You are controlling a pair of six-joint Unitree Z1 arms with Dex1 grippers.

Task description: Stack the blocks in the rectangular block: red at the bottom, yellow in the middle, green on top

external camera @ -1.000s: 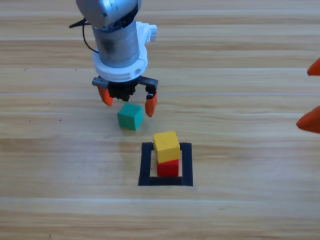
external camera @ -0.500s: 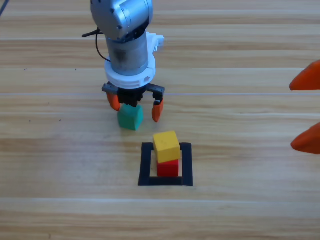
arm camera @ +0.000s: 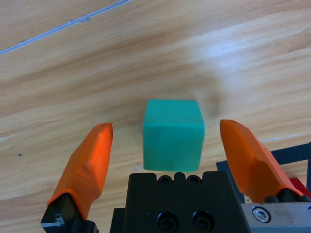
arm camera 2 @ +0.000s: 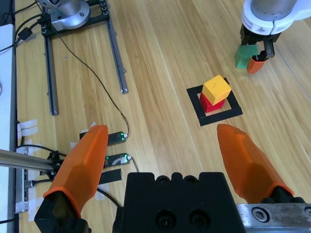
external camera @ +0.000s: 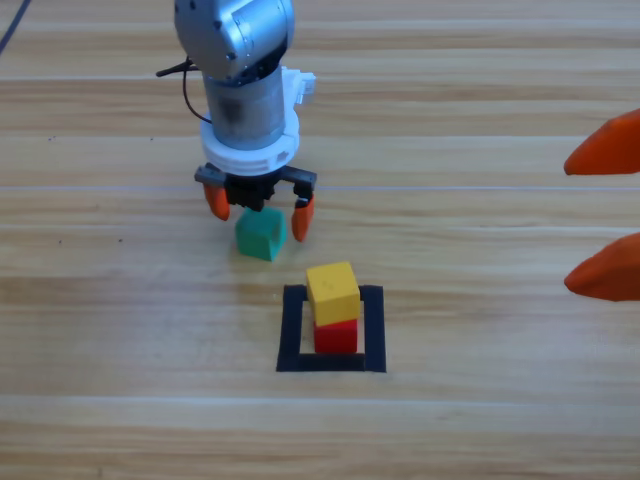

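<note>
- The wooden table [external camera: 480,120] carries everything; the left arm [external camera: 240,80] comes down near-vertical over its middle, wrist pointing straight at the surface.
- The right gripper [external camera: 600,215] waits at the table's right edge, jaws spread wide and holding nothing.
- The rectangular block [external camera: 290,335] lies near the table's front-middle, with yellow [external camera: 332,291] sitting slightly skewed on red [external camera: 336,337] inside it.
- The left gripper [arm camera: 172,145] hangs over green [arm camera: 173,132], jaws spread to either side of it and not touching it.
- Green rests on the table just behind and left of the tape outline, near the stack but apart from it.
- Green looks light, rigid and matte, so I judge it will neither crush nor slip readily; take it by two opposite flat side faces, centred, so it sets down square on the skewed yellow.
</note>
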